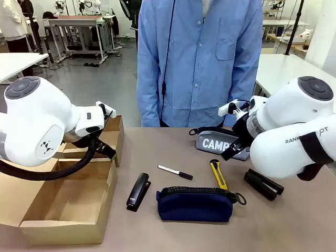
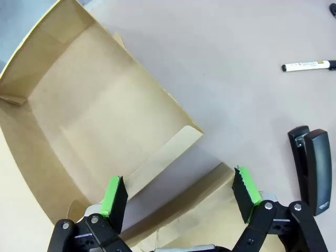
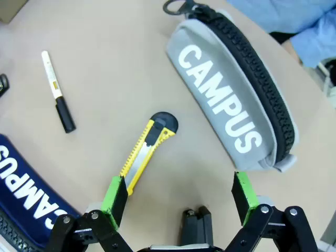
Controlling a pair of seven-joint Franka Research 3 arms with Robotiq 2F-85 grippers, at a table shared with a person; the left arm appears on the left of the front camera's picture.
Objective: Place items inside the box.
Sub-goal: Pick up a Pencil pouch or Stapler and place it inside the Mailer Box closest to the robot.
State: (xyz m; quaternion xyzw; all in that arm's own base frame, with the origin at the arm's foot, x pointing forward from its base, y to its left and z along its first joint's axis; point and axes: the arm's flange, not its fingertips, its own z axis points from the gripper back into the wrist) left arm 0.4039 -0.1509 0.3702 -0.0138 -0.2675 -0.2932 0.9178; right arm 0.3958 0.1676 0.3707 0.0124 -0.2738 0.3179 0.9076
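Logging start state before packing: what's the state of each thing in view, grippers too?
Box: flaps open, visible inside bare.
Stapler: closed, flat on table.
Marker: capped, lying flat.
Knife: lying flat, blade unclear.
Grey pouch: zipped shut.
Navy pouch: zipped shut.
Clip tool: lying flat, untouched.
Left gripper: open, holding nothing, above box edge.
Right gripper: open, holding nothing.

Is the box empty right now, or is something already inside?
Empty, as far as shows: the left wrist view gives the box bare cardboard inside, flaps open. The stapler, marker and utility knife lie out on the table.
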